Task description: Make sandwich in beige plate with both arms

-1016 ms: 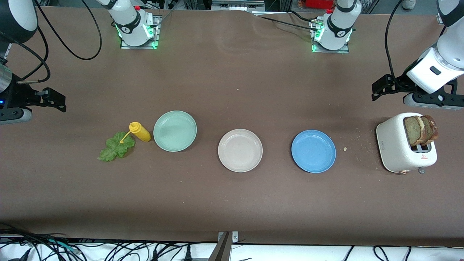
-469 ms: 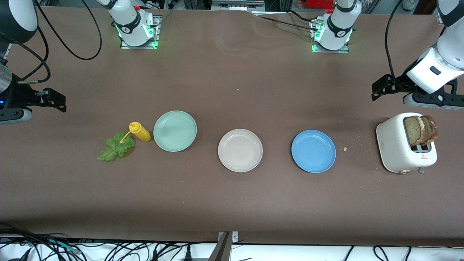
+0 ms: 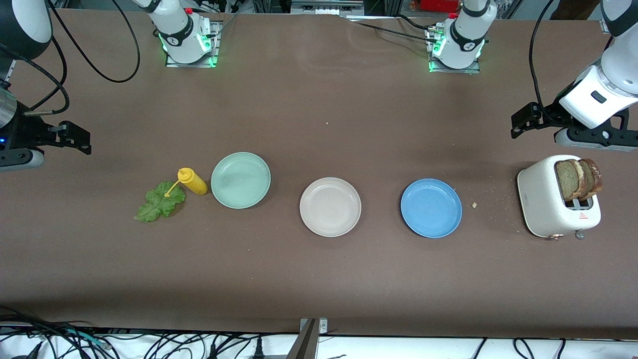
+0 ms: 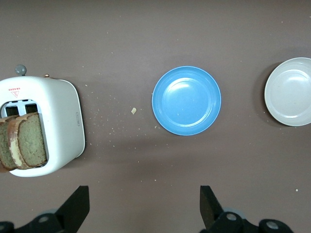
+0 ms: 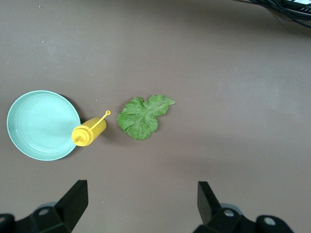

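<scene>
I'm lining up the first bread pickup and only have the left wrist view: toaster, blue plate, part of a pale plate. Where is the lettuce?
Observer: The lettuce leaf lies flat on the table toward the right arm's end, beside the yellow squeeze bottle.
Operator: Any other plate I can't see?
Observer: Yes, a mint-green plate sits between that bottle and the beige plate.
Operator: What is the right gripper doing?
Observer: The right gripper hangs open over bare table near the leaf, holding nothing.
</scene>
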Robot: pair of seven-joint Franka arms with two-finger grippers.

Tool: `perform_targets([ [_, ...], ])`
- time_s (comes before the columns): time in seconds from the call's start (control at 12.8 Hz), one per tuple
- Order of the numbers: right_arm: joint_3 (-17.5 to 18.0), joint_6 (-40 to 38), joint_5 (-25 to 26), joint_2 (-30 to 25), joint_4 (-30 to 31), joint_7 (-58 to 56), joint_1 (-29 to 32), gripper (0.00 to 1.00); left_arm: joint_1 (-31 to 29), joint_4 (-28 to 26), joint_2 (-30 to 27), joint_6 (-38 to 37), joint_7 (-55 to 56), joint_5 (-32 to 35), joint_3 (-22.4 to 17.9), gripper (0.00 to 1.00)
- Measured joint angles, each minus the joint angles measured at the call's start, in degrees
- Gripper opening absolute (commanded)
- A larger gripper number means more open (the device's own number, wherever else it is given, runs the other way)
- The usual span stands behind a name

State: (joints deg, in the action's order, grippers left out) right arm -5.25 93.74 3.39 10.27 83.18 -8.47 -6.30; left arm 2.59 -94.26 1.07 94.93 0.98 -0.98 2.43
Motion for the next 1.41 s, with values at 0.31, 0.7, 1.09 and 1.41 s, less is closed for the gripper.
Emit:
perform_targets([
  [0.31, 0.0, 0.0, 0.0, 0.0, 0.0, 3.3, 0.0, 1.00, 0.0, 0.0, 0.0, 0.0, 0.0, 0.0, 0.0, 1.00],
  [0.7, 0.0, 0.0, 0.0, 0.0, 0.1, 3.8, -0.1, 1.00, 0.0, 0.0, 0.0, 0.0, 0.0, 0.0, 0.0, 1.00],
  [1.09, 0.3, 0.0, 0.0, 0.0, 0.3, 3.8, -0.1, 1.00, 0.0, 0.0, 0.0, 0.0, 0.0, 0.0, 0.0, 1.00],
  [1.41, 0.3, 0.0, 0.0, 0.0, 0.3, 3.8, -0.1, 1.00, 0.0, 0.0, 0.0, 0.0, 0.0, 0.0, 0.0, 1.00],
])
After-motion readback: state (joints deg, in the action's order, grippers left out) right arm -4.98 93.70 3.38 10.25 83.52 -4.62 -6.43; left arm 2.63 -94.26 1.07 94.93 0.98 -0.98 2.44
